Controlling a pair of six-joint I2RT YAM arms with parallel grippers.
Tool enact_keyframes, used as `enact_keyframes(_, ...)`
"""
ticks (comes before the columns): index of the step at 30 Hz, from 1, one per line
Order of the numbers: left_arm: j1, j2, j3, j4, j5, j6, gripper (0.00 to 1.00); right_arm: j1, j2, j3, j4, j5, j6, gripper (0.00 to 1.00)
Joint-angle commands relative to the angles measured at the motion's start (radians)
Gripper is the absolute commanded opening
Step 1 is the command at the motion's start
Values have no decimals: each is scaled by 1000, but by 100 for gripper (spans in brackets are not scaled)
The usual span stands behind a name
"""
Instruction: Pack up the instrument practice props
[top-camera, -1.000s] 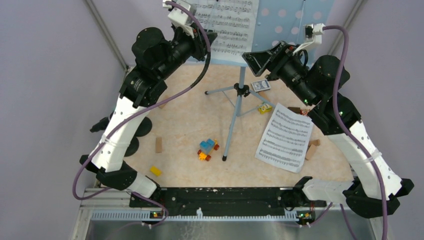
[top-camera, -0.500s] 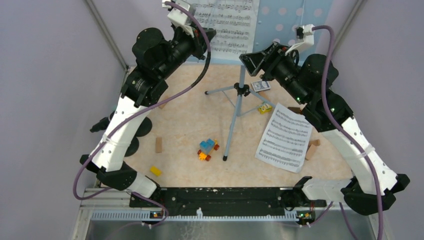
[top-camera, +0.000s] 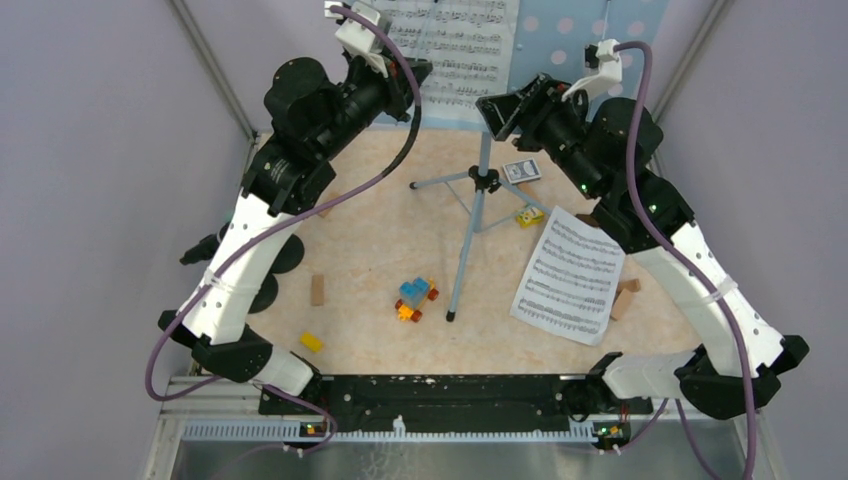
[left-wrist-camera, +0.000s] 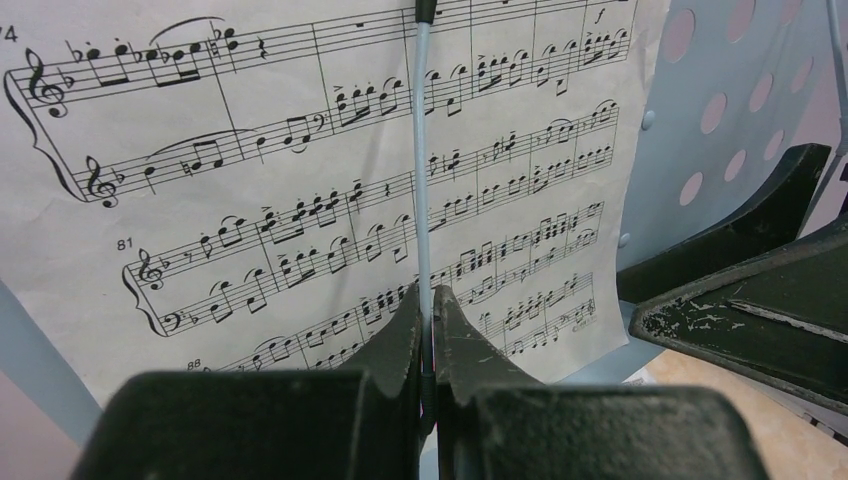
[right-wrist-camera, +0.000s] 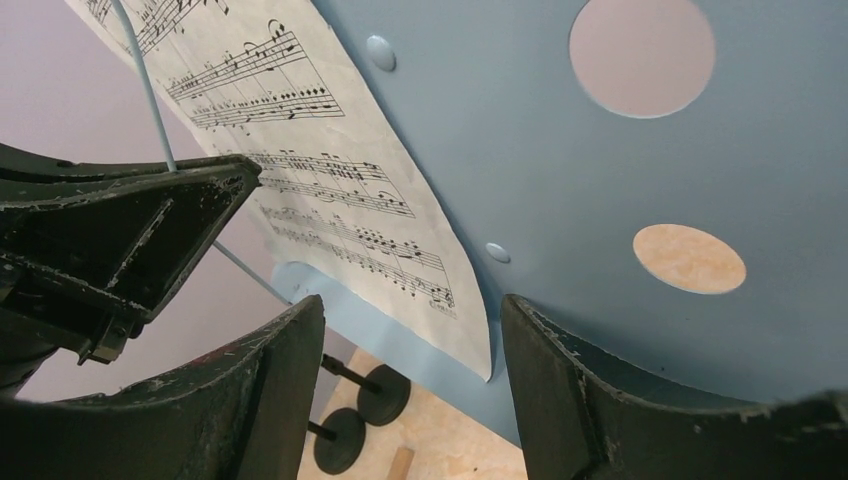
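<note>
The pale-blue perforated music desk (top-camera: 585, 35) stands at the back on its silver tripod pole (top-camera: 470, 230). A sheet-music page (top-camera: 460, 50) rests on it. My left gripper (top-camera: 414, 74) is shut on the desk's thin pale-blue wire page holder (left-wrist-camera: 424, 190), which lies over the page (left-wrist-camera: 300, 200); the jaws (left-wrist-camera: 424, 295) pinch its lower end. My right gripper (top-camera: 497, 110) is open and empty, its jaws (right-wrist-camera: 410, 305) either side of the page's lower corner (right-wrist-camera: 470, 350) in front of the desk (right-wrist-camera: 560, 140). A second page (top-camera: 570, 275) lies on the table. Two black round-based mic holders (right-wrist-camera: 385, 395) stand at the left. No microphone shows clearly.
Colourful toy bricks (top-camera: 415, 297) lie near the pole's foot, with a yellow brick (top-camera: 311, 342) at the front left. Tan wooden blocks (top-camera: 318, 289) (top-camera: 625, 297) lie left and right. A small card box (top-camera: 521, 170) and a yellow toy (top-camera: 529, 216) sit by the tripod legs.
My right arm has moved slightly left, its open gripper still near the desk's lower edge and the page corner. The left arm has not moved.
</note>
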Motion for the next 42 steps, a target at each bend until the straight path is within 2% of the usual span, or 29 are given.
enact_keyframes(1, -3, -23, -10, 27, 24, -22, 0, -1, 43, 54, -20, 49, -38, 65)
enact_keyframes(8, -3, -27, -10, 23, 29, -22, 0, -1, 78, 98, -20, -59, -49, 64)
enact_keyframes(15, -2, -33, -16, 21, 29, -24, 0, 0, 78, 96, 53, -181, -54, 56)
enact_keyframes(21, -3, -39, -31, 26, 26, -25, 0, 0, 72, 86, 86, -181, -51, 49)
enact_keyframes(26, -2, -40, -40, 30, 28, -25, 0, 0, 73, 105, 7, -23, -61, 52)
enact_keyframes(29, -2, -39, -41, 32, 31, -27, 0, -1, 79, 127, -51, 17, -62, 53)
enact_keyframes(42, -3, -31, -43, 38, 51, -37, 0, -2, 221, 318, -242, -115, -56, 56)
